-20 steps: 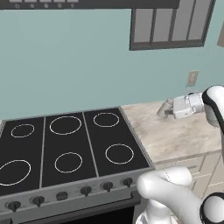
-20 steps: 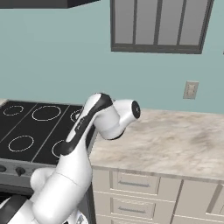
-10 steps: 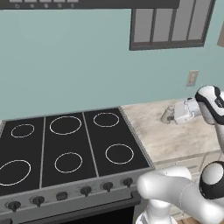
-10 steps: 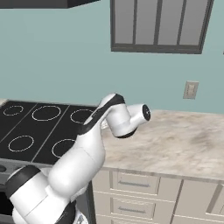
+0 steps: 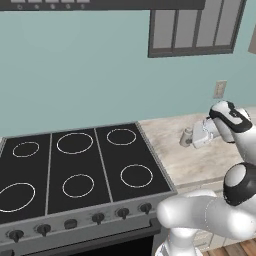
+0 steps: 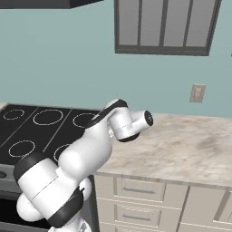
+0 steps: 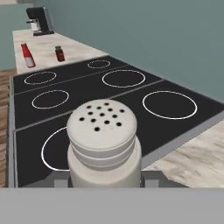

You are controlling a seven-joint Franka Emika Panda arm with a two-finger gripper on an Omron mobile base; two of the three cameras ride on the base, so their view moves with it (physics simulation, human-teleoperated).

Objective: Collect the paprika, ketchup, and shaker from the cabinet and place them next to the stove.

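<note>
You have the stove spread across the left of the left base view, black glass with white ring outlines, and the marbled counter running on from its right edge. Across the stove, on the counter at its far side in the hand view, the ketchup and the paprika already stand upright, near each other but apart, with a dark coffee machine behind them. The piece you are handling now is the shaker: it sits right up against the hand camera, upright, its perforated rounded top toward you, and in the left base view it shows as a small pale cylinder at the tip of the end effector, over the counter just beside the stove's right edge. The end effector is closed partway round the shaker's body and has hold of it; you cannot tell from these views whether its base is touching the counter or riding just above it. Judge it as light, rigid and smooth-sided, so it will likely slip or tip sooner than it will break. The hold belongs low on the straight body, below the stepped shoulder, not on the rounded top, where the fingers would slide off. Being narrow, it may topple if you let go while it is tilted.
</note>
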